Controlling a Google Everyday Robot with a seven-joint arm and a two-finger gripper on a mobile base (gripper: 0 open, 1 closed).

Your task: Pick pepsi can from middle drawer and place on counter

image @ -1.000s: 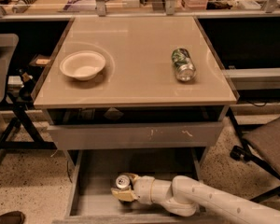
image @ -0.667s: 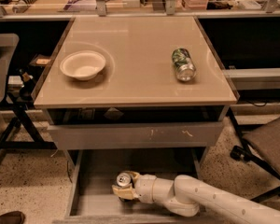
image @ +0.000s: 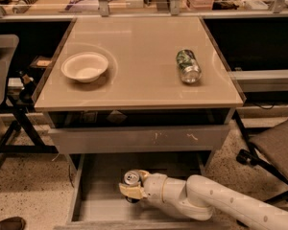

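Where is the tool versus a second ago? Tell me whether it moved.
Yes, slightly. The tool, shut on the pepsi can over the middle drawer, shifted toward the scratched drawer front.

Open middle drawer [image: 100,210], a second on: the robot's hand [image: 135,184], clamped around the pepsi can [image: 131,178], has risen a little from the drawer floor. The can's silver top now sits higher and slightly farther back, nearer the scratched drawer front [image: 139,139] above.
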